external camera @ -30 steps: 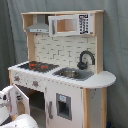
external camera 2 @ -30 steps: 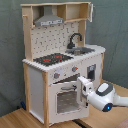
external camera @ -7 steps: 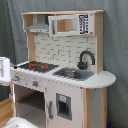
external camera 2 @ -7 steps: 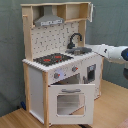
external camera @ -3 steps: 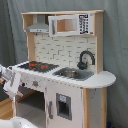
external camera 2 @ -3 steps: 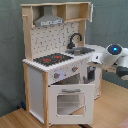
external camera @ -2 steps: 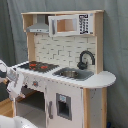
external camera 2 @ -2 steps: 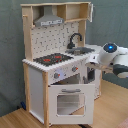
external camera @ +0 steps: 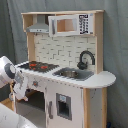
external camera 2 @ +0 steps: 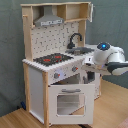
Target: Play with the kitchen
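Note:
The kitchen is pale wood with white panels. It has a black-red hob, a black faucet, a grey sink and a grey hood. Its windowed oven door sits under the hob. My white arm reaches in from the first exterior view's left and the second exterior view's right. The gripper hangs just below the worktop edge, close to the oven's upper corner and the knob strip.
A white microwave-style cupboard sits at the top, beside the hood. A white cabinet door with a dark dispenser panel is under the sink. Grey curtain hangs behind. The kitchen stands on a wooden floor.
Ten seconds ago the arm was low by the oven door, then it rose to hob height. Over the last second it has dropped and drawn in toward the kitchen's front.

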You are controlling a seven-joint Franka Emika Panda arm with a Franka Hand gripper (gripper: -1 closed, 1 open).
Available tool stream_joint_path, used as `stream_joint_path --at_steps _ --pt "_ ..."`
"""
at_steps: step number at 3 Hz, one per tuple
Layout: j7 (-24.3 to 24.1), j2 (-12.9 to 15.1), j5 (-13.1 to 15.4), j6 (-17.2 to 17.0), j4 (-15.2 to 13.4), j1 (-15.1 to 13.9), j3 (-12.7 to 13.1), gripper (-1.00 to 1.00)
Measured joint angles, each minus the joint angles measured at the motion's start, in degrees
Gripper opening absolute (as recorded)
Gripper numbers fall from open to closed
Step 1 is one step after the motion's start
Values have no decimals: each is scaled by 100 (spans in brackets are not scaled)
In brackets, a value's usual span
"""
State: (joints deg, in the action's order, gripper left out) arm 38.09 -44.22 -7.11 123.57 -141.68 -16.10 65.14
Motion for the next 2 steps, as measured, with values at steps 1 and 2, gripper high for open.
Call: stream_joint_path --at_steps 1,2 --pt "27 567 3 330 0 -53 23 100" --pt "44 1117 14 687 -1 -96 124 100"
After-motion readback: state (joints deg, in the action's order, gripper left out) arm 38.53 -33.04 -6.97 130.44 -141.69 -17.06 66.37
